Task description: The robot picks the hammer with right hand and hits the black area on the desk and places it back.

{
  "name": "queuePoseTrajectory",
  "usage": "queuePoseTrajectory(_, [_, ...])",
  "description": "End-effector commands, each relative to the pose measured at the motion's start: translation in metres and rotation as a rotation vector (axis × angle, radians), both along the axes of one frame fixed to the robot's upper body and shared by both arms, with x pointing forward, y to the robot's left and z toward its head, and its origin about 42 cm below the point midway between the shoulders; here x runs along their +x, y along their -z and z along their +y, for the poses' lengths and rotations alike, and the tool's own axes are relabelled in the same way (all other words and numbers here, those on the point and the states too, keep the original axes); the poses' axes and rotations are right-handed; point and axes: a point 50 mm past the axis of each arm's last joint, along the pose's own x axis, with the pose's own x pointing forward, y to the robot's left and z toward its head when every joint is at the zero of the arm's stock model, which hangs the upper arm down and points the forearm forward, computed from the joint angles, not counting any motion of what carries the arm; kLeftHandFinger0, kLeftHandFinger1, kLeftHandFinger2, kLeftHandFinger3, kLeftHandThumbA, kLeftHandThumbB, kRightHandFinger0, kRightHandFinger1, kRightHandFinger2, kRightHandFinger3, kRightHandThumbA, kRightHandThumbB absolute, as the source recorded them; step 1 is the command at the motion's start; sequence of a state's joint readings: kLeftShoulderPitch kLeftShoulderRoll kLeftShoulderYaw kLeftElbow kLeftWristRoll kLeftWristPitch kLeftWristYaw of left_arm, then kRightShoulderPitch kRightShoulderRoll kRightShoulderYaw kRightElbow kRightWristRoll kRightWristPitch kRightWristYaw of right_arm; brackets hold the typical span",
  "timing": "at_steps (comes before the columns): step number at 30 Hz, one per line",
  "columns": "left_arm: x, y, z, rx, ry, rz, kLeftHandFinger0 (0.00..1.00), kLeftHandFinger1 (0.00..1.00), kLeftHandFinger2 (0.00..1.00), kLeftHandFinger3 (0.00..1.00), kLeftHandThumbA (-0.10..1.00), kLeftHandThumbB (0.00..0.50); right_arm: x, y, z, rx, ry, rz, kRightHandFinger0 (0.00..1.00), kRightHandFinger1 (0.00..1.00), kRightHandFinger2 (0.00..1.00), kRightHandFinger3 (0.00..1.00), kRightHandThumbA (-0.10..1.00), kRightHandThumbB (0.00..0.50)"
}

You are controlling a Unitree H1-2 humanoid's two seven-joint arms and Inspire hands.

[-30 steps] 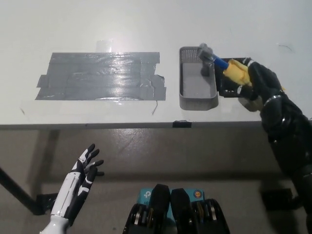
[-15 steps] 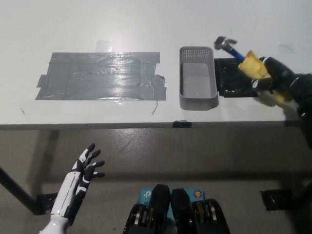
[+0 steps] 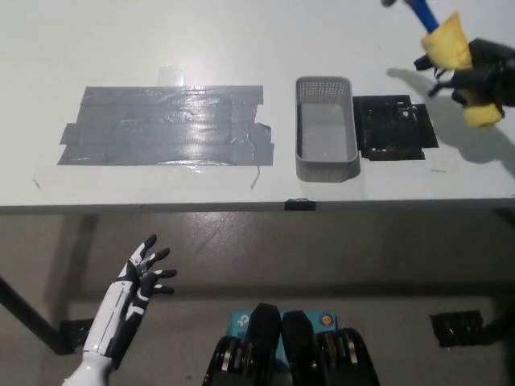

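One real risk here: hammer (image 3: 434, 28) clamped in right hand (image 3: 475, 68), raised high over desk (image 3: 241, 40) behind black area (image 3: 394, 127), could swing wide and clip basket (image 3: 326, 130); left hand (image 3: 141, 281) idle, spread, below.

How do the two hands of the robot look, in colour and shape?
The left hand is white with black patches on the palm and along the slim, jointed fingers; it continues into a smooth white forearm. The right hand is mostly black, with the same five-fingered human-like shape. No cables or printed markings can be made out on either.
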State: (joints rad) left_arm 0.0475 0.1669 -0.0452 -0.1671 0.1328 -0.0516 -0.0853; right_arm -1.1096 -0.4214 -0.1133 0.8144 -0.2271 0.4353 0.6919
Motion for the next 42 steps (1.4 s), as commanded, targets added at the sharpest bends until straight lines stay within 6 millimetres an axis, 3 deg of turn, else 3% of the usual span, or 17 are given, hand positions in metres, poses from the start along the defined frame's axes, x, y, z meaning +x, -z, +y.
queuePoseTrajectory(1, [0.004, -0.019, 0.006, 0.035, 0.019, -0.086, 0.64, 0.74, 0.87, 1.00, 0.96, 0.025, -0.005, -0.097, -0.018, -0.006, -0.103, -0.089, 0.00, 0.37, 0.72, 0.82, -0.10, 0.059])
queuePoseTrajectory(2, [0.005, -0.020, 0.006, 0.041, 0.023, -0.085, 0.63, 0.74, 0.86, 1.00, 0.97, 0.025, -0.005, -0.094, -0.024, -0.043, -0.087, -0.070, 0.01, 0.35, 0.73, 0.68, -0.10, 0.072])
queuePoseTrajectory(3, [0.005, -0.020, 0.006, 0.042, 0.025, -0.086, 0.63, 0.74, 0.86, 1.00, 0.98, 0.023, -0.006, -0.093, -0.026, -0.050, -0.092, -0.065, 0.00, 0.33, 0.73, 0.59, -0.10, 0.067])
queuePoseTrajectory(5, [0.005, -0.020, 0.005, 0.046, 0.028, -0.090, 0.62, 0.73, 0.85, 1.00, 0.98, 0.013, -0.007, -0.090, -0.032, -0.071, -0.099, -0.035, 0.00, 0.36, 0.70, 0.68, -0.10, 0.066])
queuePoseTrajectory(6, [0.005, -0.021, 0.006, 0.044, 0.029, -0.094, 0.62, 0.73, 0.84, 1.00, 0.97, 0.015, -0.009, -0.087, -0.035, -0.125, -0.104, -0.021, 0.04, 0.44, 0.77, 0.85, -0.10, 0.079])
queuePoseTrajectory(7, [0.006, -0.021, 0.006, 0.042, 0.029, -0.096, 0.62, 0.72, 0.83, 1.00, 0.95, 0.012, -0.010, -0.085, -0.035, -0.170, -0.118, -0.016, 0.03, 0.46, 0.78, 0.97, -0.10, 0.083])
queuePoseTrajectory(8, [0.006, -0.021, 0.007, 0.044, 0.026, -0.097, 0.61, 0.72, 0.83, 1.00, 0.95, 0.019, -0.012, -0.082, -0.034, -0.230, -0.108, 0.003, 0.05, 0.48, 0.80, 1.00, -0.10, 0.098])
queuePoseTrajectory(10, [0.006, -0.022, 0.008, 0.047, 0.021, -0.096, 0.61, 0.71, 0.82, 1.00, 0.96, 0.024, -0.015, -0.078, -0.033, -0.290, -0.130, 0.016, 0.09, 0.55, 0.87, 1.00, -0.10, 0.093])
queuePoseTrajectory(14, [0.006, -0.023, 0.009, 0.048, 0.022, -0.094, 0.60, 0.70, 0.80, 1.00, 0.97, 0.024, -0.019, -0.067, -0.034, -0.367, -0.153, 0.034, 0.04, 0.53, 0.87, 1.00, -0.10, 0.080])
queuePoseTrajectory(23, [0.007, -0.024, 0.009, 0.062, 0.037, -0.098, 0.59, 0.67, 0.75, 1.00, 0.95, 0.005, -0.022, -0.052, -0.031, -0.504, -0.167, 0.043, 0.08, 0.57, 0.94, 1.00, -0.10, 0.091])
queuePoseTrajectory(28, [0.006, -0.025, 0.008, 0.064, 0.043, -0.095, 0.60, 0.64, 0.72, 1.00, 0.94, 0.000, -0.020, -0.050, -0.027, -0.513, -0.185, 0.063, 0.02, 0.52, 0.90, 1.00, -0.10, 0.090])
queuePoseTrajectory(36, [0.007, -0.023, 0.008, 0.069, 0.045, -0.097, 0.58, 0.63, 0.71, 1.00, 0.92, 0.000, -0.016, -0.048, -0.023, -0.549, -0.195, 0.049, 0.07, 0.56, 0.92, 1.00, -0.10, 0.113])
queuePoseTrajectory(37, [0.006, -0.023, 0.008, 0.066, 0.043, -0.098, 0.58, 0.63, 0.71, 1.00, 0.93, 0.000, -0.016, -0.048, -0.022, -0.551, -0.193, 0.052, 0.04, 0.55, 0.91, 1.00, -0.10, 0.118])
queuePoseTrajectory(40, [0.005, -0.023, 0.008, 0.064, 0.038, -0.097, 0.59, 0.67, 0.75, 1.00, 0.94, 0.016, -0.017, -0.049, -0.023, -0.525, -0.168, 0.043, 0.05, 0.57, 0.94, 0.99, -0.10, 0.126])
queuePoseTrajectory(41, [0.005, -0.023, 0.007, 0.055, 0.036, -0.099, 0.64, 0.72, 0.81, 1.00, 0.95, 0.032, -0.019, -0.057, -0.026, -0.473, -0.165, 0.028, 0.11, 0.63, 0.96, 1.00, -0.10, 0.108])
queuePoseTrajectory(42, [0.005, -0.022, 0.006, 0.051, 0.033, -0.100, 0.70, 0.78, 0.87, 1.00, 0.95, 0.049, -0.020, -0.068, -0.029, -0.407, -0.182, 0.005, 0.13, 0.62, 0.92, 0.99, -0.10, 0.107])
